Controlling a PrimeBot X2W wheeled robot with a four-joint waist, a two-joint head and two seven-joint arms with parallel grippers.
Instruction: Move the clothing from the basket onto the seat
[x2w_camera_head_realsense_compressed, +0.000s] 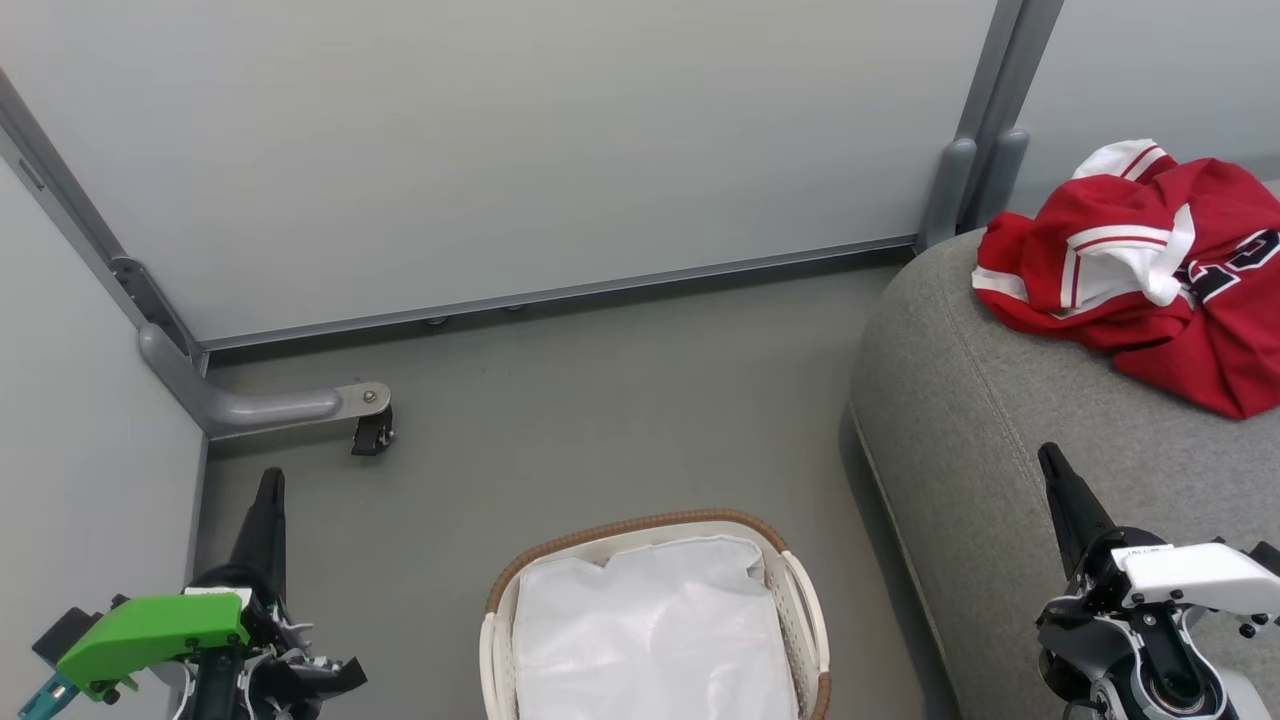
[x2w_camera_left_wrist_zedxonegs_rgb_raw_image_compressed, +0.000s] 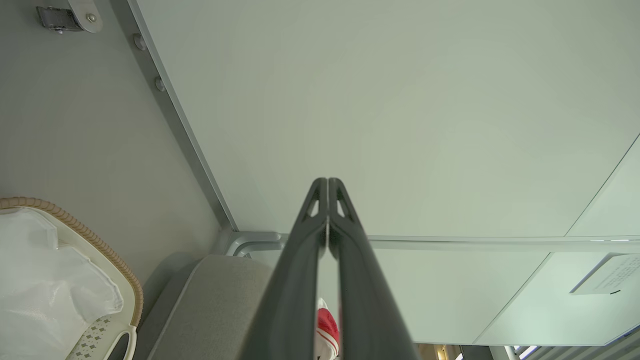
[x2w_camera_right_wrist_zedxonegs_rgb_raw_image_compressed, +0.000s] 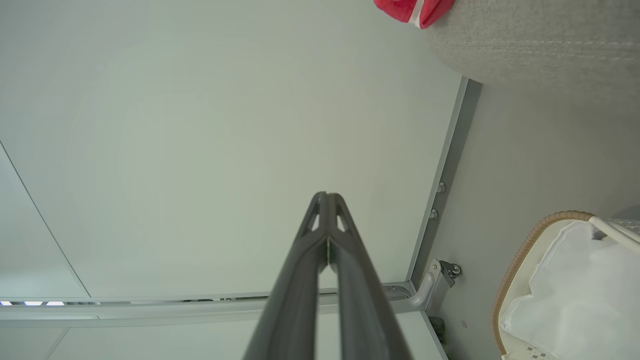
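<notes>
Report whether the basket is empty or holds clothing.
Empty: the basket holds just its white liner; the clothing lies on the seat.

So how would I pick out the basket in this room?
Find the large grey sofa on the right. On the floor beside its rounded end stands a small oval basket. Its brown woven rim and crumpled white liner mark it out; the red clothing lies up on the sofa.
</notes>
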